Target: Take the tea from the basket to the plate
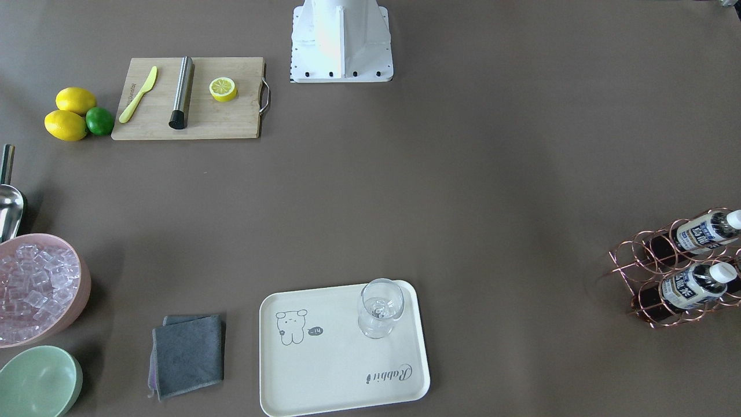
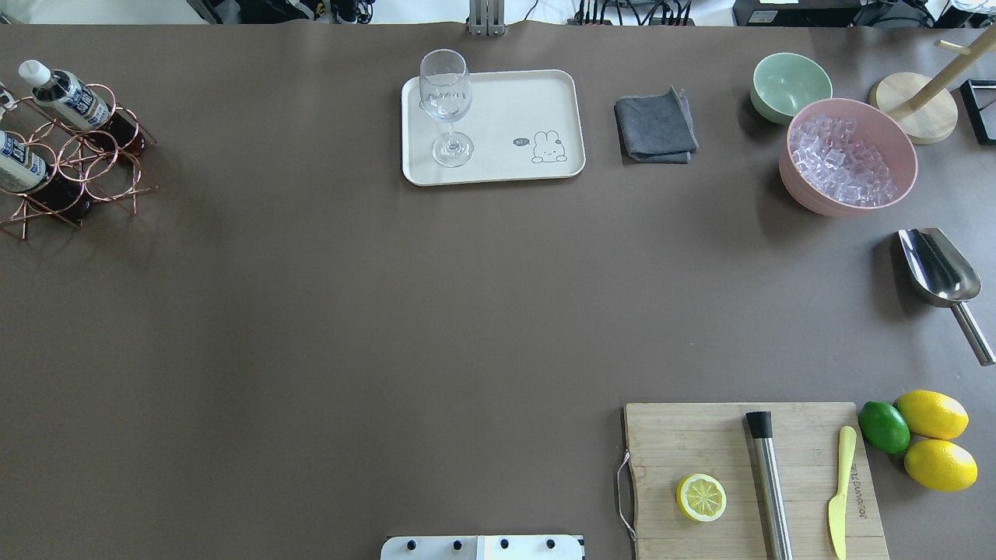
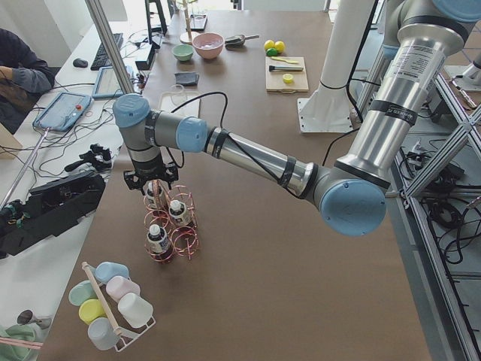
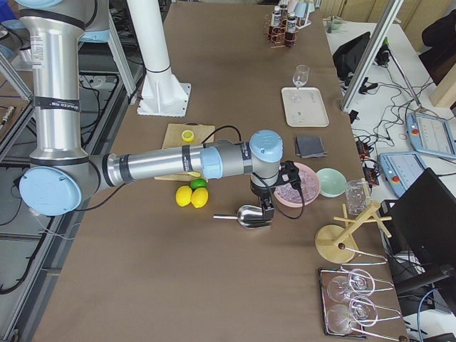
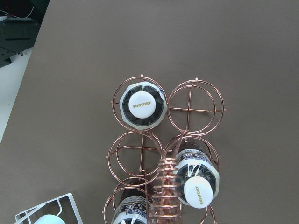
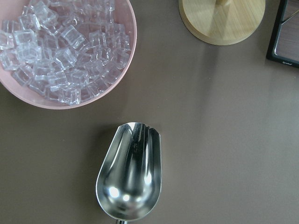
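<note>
Three tea bottles stand in a copper wire basket (image 1: 654,272) at the table's end on my left. Two show in the front view (image 1: 703,231) (image 1: 692,286). In the left wrist view their white caps (image 5: 142,105) (image 5: 200,195) face the camera, and a third bottle (image 5: 133,210) is at the bottom edge. My left gripper (image 3: 151,183) hangs just above the basket, seen only in the left side view; it is open, but I cannot tell if it is closing. The cream plate (image 1: 324,370) lies at the far middle with a clear glass (image 1: 379,307) on it. My right gripper (image 4: 268,214) hovers over a metal scoop (image 6: 130,172); it is open.
A pink bowl of ice (image 2: 848,155), a green bowl (image 2: 790,84), a grey cloth (image 2: 655,127) and a wooden stand (image 2: 914,117) sit at the far right. A cutting board (image 2: 794,505) with a lemon half, muddler and knife is near right, beside lemons and a lime (image 2: 883,426).
</note>
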Motion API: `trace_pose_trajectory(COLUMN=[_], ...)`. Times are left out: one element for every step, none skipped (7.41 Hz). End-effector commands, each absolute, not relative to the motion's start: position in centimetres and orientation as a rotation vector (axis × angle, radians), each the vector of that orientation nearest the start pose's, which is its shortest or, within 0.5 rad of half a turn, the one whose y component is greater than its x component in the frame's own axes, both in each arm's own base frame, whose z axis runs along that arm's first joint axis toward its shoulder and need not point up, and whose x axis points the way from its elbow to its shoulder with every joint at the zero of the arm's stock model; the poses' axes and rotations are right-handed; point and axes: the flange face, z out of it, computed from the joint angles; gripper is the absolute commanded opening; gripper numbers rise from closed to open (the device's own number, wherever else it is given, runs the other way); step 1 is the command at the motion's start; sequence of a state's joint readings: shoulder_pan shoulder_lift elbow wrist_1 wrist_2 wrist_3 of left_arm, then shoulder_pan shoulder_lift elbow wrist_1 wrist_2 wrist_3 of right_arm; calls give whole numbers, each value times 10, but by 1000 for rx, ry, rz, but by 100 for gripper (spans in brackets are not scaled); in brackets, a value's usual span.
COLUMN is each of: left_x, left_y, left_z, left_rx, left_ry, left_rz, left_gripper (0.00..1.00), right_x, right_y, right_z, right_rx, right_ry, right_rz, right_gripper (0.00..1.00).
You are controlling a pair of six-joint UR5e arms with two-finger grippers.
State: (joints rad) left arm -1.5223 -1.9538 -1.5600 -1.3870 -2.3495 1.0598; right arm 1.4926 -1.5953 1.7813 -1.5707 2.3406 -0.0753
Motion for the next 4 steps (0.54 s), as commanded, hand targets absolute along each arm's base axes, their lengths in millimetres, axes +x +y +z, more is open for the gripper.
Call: trace_pose_trajectory(left_x=[-26, -26, -26, -26], left_y=[-638, -638, -637, -637], left_z=[465, 464, 466, 467], left_rx=[572, 574, 564, 560], left_ry=[623, 622, 625, 628], left_rz=[1132, 1133, 1128, 1127], left_gripper=[69, 46, 19, 4], right_x=[27, 28, 29, 29], right_y=[-485, -479, -478, -478], right_z=[572, 579, 580, 583], right_rx=[170, 154, 153, 145], right_ry=[-766, -768, -769, -775], right_rz=[-217, -210, -206, -201], right_gripper=[100, 100, 100, 100])
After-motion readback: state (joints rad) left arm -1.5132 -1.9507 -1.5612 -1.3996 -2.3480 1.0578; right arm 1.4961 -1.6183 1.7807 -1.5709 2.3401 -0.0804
